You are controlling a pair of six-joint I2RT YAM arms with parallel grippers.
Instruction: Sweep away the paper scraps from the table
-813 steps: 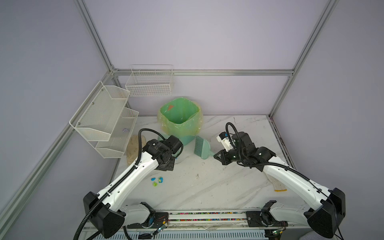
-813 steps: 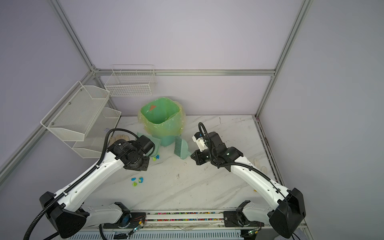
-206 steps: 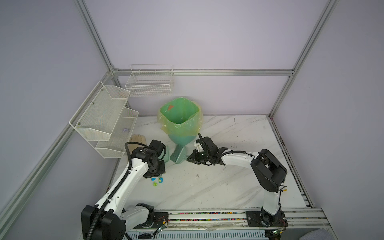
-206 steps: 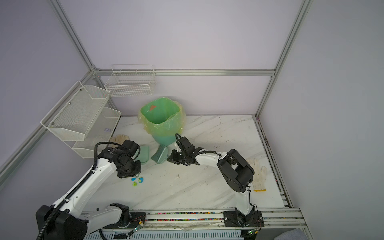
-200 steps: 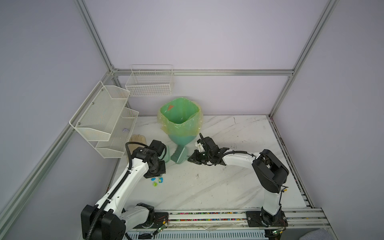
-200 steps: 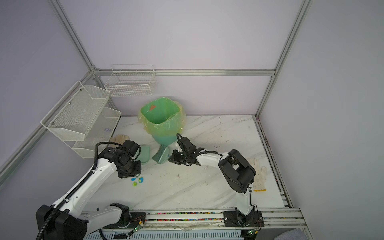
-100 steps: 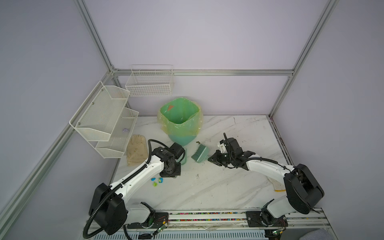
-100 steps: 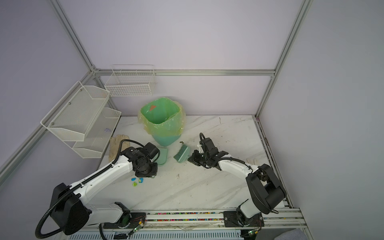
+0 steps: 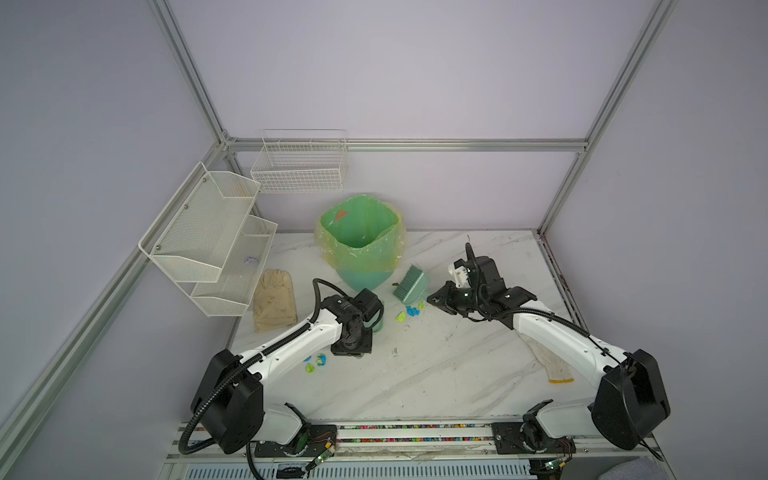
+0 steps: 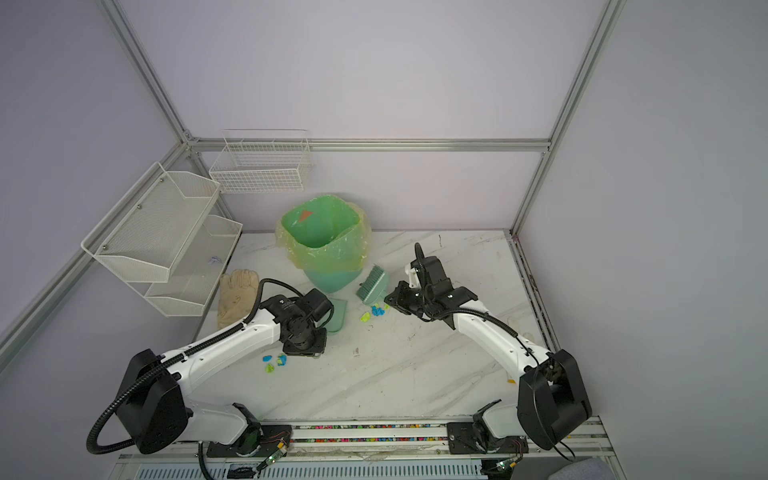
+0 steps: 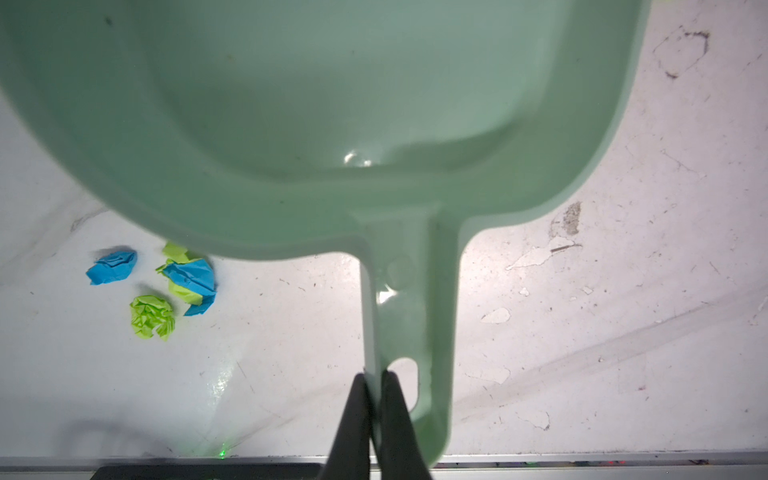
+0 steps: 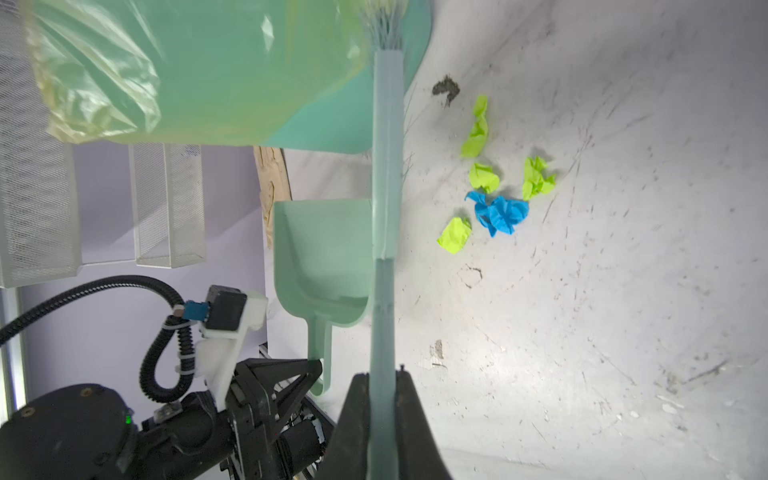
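brush (image 9: 409,284), clamped in right end effector (image 12: 381,376), was moved beside paper scraps (image 12: 496,214); these should be swept low into dustpan (image 11: 332,104) clamped by left end effector (image 11: 374,376).

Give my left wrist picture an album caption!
Left hand pinching the dustpan handle, paper scraps beside it on the table.

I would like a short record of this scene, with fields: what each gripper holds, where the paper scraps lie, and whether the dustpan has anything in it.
left gripper: shut on the handle of the dustpan
right gripper: shut on the handle of the brush
paper scraps: one group on the table, close beside the brush
second group: on the table by the left arm's wrist, outside the dustpan
dustpan contents: no scraps visible inside
trash bin: behind the brush, lined with a green bag
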